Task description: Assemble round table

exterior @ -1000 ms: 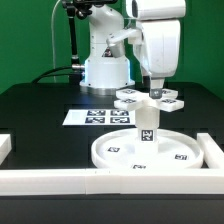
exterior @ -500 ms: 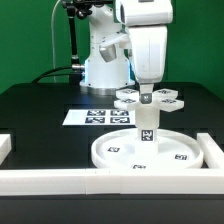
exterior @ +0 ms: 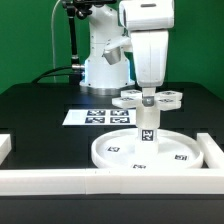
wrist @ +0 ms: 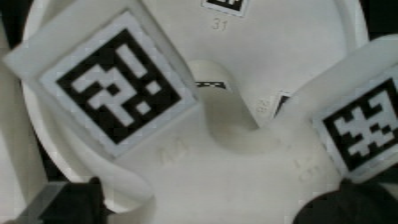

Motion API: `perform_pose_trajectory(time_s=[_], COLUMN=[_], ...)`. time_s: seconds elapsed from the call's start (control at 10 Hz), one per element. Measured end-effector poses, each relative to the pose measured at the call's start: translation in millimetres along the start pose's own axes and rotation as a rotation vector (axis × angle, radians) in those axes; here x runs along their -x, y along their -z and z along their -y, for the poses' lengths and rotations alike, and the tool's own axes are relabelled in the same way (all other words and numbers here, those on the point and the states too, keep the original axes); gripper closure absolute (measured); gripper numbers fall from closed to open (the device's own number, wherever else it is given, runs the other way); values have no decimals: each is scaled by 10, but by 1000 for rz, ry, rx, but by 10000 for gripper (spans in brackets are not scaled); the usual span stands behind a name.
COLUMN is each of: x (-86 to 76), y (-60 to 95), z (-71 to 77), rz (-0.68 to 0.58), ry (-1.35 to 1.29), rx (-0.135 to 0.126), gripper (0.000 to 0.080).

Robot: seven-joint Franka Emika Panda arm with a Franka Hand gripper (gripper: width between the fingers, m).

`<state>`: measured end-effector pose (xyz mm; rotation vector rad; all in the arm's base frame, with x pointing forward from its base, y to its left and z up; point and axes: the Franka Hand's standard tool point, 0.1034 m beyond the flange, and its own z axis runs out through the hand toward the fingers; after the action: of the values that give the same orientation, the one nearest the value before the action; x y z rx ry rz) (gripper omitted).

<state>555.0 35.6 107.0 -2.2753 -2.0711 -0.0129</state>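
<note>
the round disc [exterior: 140,153] is seen lying flat on the black table [exterior: 40,115], just behind the white border wall [exterior: 110,180] at the front. the short post [exterior: 147,127] stands upright near the middle of the disc, and the cross-shaped piece [exterior: 150,99] is seated level on its top, with tagged arms spreading to both sides. the gripper [exterior: 148,92] is lowered straight onto the centre of the cross; the jaws are open, though whether they are gripping the cross cannot be told. in the wrist view, 2 tagged arms of the cross [wrist: 125,90] fill the picture at close range.

compared with 0.5 s ago, the cross looks unchanged on the post, its arms still pointing in the same directions, and the arm remains above the same spot. the marker board [exterior: 98,116] lies behind the disc, toward the exterior view's left.
</note>
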Motion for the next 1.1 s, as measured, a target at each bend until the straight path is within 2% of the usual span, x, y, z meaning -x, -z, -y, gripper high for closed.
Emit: perform_pose_trajectory(time_s=[0.7, 1.1], x=[-18, -11], y=[12, -43], z=[-6, 19], rz=[-1, 0], ry=[-103, -107], rx=[-1, -6], gripper=[151, 163])
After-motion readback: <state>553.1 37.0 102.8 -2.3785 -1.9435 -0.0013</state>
